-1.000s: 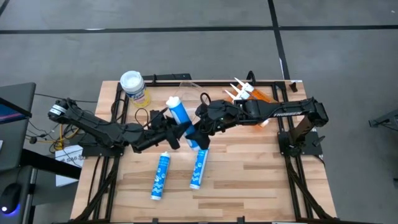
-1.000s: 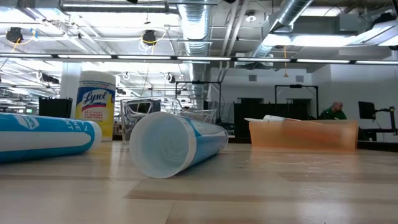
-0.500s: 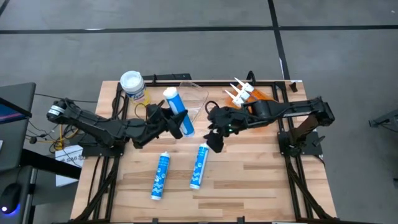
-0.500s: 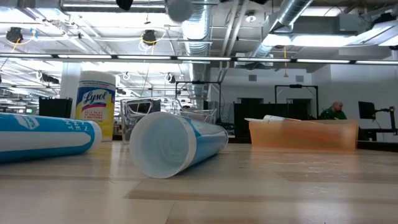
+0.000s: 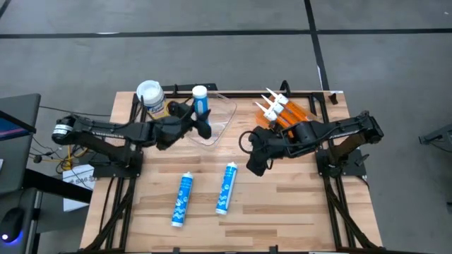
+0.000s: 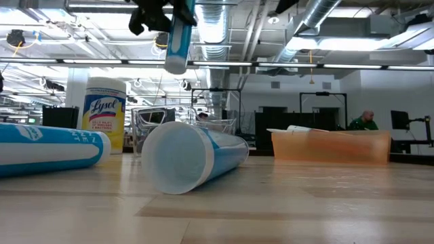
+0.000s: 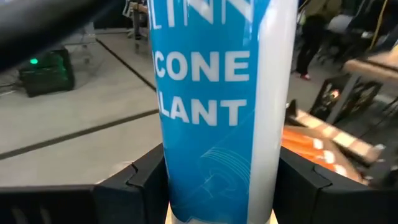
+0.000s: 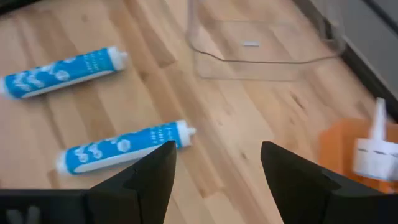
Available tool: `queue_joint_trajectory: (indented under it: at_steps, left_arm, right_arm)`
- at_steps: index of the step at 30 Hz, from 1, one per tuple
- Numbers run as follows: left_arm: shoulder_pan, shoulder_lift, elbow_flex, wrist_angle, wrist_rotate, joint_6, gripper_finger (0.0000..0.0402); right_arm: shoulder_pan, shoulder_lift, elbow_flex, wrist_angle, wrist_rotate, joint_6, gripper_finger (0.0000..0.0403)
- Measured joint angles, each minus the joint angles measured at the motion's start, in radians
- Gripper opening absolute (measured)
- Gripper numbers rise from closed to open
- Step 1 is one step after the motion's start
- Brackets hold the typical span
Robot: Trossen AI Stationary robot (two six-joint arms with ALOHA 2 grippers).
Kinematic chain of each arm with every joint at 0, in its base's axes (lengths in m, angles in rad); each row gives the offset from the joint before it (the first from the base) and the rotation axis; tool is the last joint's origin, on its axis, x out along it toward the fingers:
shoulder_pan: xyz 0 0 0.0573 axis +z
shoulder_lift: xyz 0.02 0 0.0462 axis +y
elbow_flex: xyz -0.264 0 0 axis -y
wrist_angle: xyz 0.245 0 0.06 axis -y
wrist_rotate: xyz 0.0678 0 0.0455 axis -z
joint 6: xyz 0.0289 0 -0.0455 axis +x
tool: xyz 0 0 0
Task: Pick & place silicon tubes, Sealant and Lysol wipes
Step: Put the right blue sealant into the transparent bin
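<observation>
**Blue cartridge carried over the clear bin**

Since a second ago I have swung the blue-and-white silicone sealant cartridge (image 5: 200, 103) from mid-table back to above the clear plastic bin (image 5: 224, 113), my left gripper (image 5: 191, 121) clamped round its body. My right gripper (image 5: 256, 161) has pulled away toward its own side, fingers spread and empty. That leaves two blue cartridges (image 5: 183, 199) lying on the wooden table (image 5: 282, 204); the yellow-labelled Lysol wipes canister (image 5: 151, 98) stands at the back left. I judge release into the bin comes next.
</observation>
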Motion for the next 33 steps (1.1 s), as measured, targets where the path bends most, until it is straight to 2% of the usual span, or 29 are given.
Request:
queue_joint_trajectory:
  at_steps: [7, 11, 18, 26, 33]
  left_arm:
    - [0.153, 0.048, 0.0, -0.081, 0.134, 0.025, 0.0197]
    - [0.215, 0.123, 0.002, -0.081, 0.223, 0.024, 0.0197]
    - [0.295, 0.302, 0.115, -0.229, 0.338, 0.022, 0.0197]
    - [0.329, 0.479, 0.263, -0.502, 0.402, -0.038, 0.0197]
    - [0.34, 0.531, 0.275, -0.612, 0.416, -0.06, 0.0197]
  right_arm:
    - [0.006, 0.0, 0.0, -0.064, 0.082, 0.08, 0.0228]
    - [0.006, 0.001, 0.0, -0.066, 0.082, 0.097, 0.0227]
    - [0.006, 0.001, 0.0, -0.065, 0.083, 0.101, 0.0227]
    - [0.012, 0.002, 0.0, -0.069, 0.084, 0.123, 0.0227]
    - [0.025, 0.002, 0.0, -0.071, 0.087, 0.123, 0.0227]
